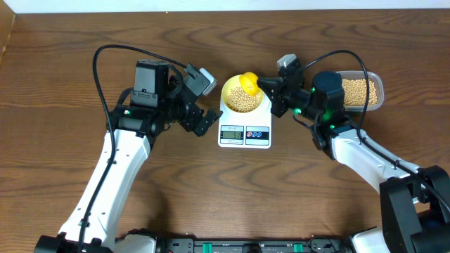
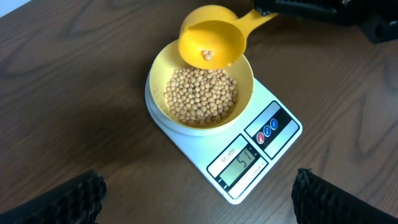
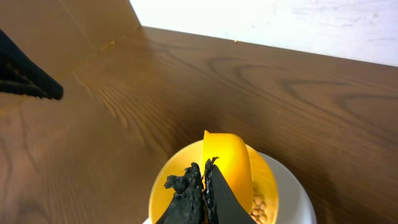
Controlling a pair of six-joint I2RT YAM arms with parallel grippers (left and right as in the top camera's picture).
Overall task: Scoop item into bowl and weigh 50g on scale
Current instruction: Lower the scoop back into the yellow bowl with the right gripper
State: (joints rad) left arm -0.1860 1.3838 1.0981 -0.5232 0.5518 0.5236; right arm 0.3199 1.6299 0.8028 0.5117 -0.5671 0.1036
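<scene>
The pale-yellow bowl (image 1: pixel 227 89) stands on the white scale (image 1: pixel 245 135) and holds a layer of tan beans (image 1: pixel 243 102). A yellow scoop (image 1: pixel 248 83) hangs tilted over the bowl's far rim, and my right gripper (image 1: pixel 266 85) is shut on its handle. In the left wrist view the scoop (image 2: pixel 211 42) has one or two beans left in it above the bowl (image 2: pixel 156 87), the beans (image 2: pixel 200 96) and the scale (image 2: pixel 283 106). My left gripper (image 1: pixel 200 114) stands open and empty left of the scale. The right wrist view shows the right gripper (image 3: pixel 204 171), scoop (image 3: pixel 229 155) and bowl (image 3: pixel 163 186).
A clear plastic container (image 1: pixel 363 90) of more beans sits at the back right, behind my right arm. My left gripper's fingers (image 2: pixel 68 199) frame the near corner of the scale. Bare wooden table lies all around.
</scene>
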